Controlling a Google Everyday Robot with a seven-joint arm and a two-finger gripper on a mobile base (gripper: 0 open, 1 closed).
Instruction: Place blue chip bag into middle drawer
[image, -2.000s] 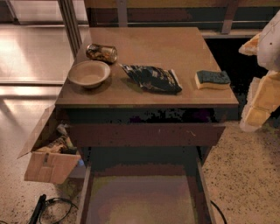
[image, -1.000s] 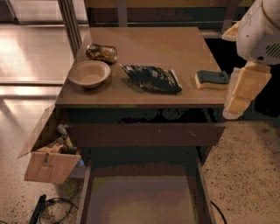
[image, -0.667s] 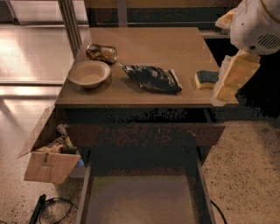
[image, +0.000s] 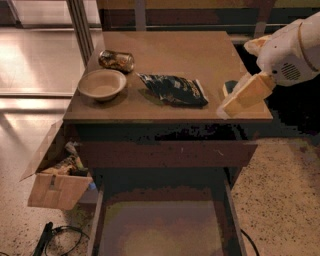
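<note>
The blue chip bag (image: 174, 89) lies crumpled and flat in the middle of the cabinet top (image: 200, 50). My gripper (image: 231, 105) hangs over the right front part of the top, just right of the bag and apart from it, holding nothing that I can see. The middle drawer (image: 162, 227) is pulled out at the bottom of the view, with a plain tan-grey floor and nothing in it.
A beige bowl (image: 102, 84) and a crushed can (image: 116, 60) sit on the left of the top. A sponge (image: 227, 86) is mostly hidden behind my gripper. A drawer with a reddish-brown front panel (image: 165, 153) is slightly open above. A cardboard box (image: 55, 186) is at the cabinet's left side.
My arm has swung left from beside the cabinet to over its right front part, closer to the chip bag, and now covers the sponge. The bag and drawer have not moved.
</note>
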